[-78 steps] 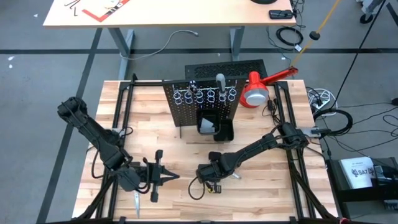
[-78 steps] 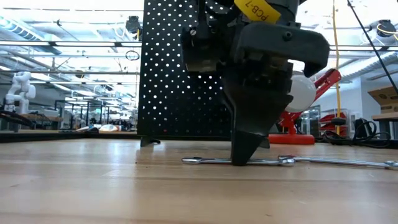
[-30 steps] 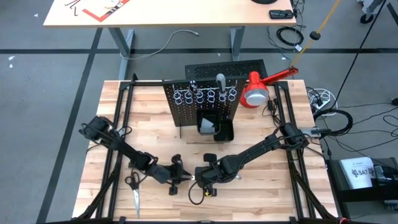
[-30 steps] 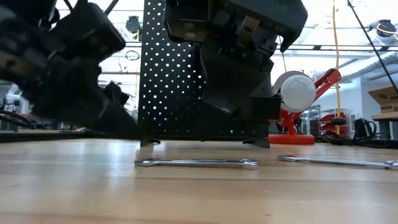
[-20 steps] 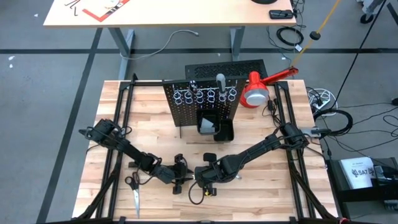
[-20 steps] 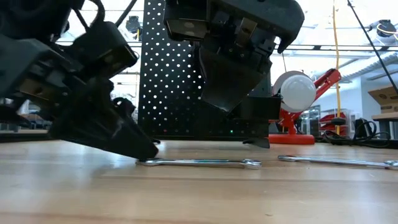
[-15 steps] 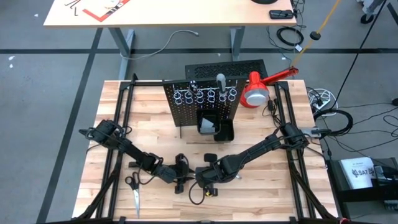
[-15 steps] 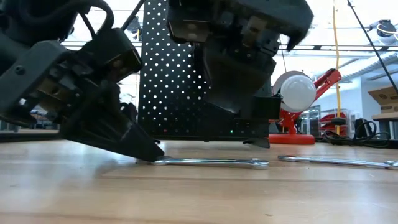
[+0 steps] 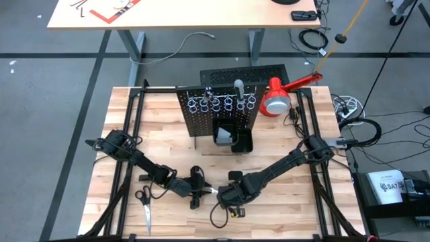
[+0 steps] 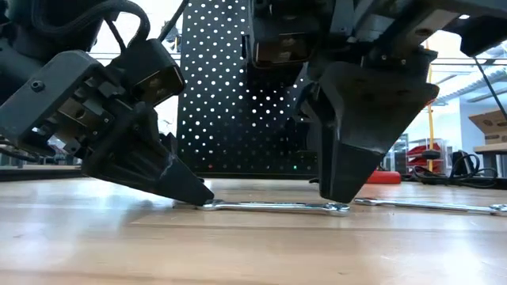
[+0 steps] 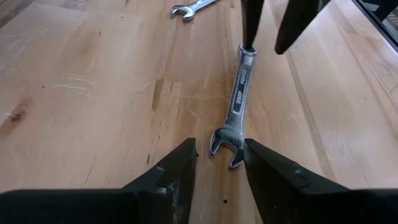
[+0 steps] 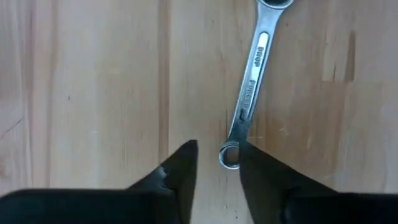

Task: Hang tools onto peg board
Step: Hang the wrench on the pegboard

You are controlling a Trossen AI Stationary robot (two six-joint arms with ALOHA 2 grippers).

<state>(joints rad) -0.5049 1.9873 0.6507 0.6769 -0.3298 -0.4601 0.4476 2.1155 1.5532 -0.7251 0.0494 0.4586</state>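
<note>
- Your wrench [image 10: 273, 207] lies flat on the wooden surface [image 9: 161, 128], toward its front edge and well apart from the peg board [image 9: 216, 107] at the back.
- Its long axis runs straight from one tool to the other: open-jaw end at the left tool [image 11: 219, 163], ring end at the right tool [image 12: 217, 163].
- The left tool has its fingers spread, and the open-jaw end sits right in the gap between them, not yet pinched.
- The right tool is parted too, tips down at the ring end, holding nothing.
- Both arms are equally near, but I'd say the left is better lined up, pointing along the shaft.
- A second wrench [image 10: 428, 206] lies farther off to the side.
</note>
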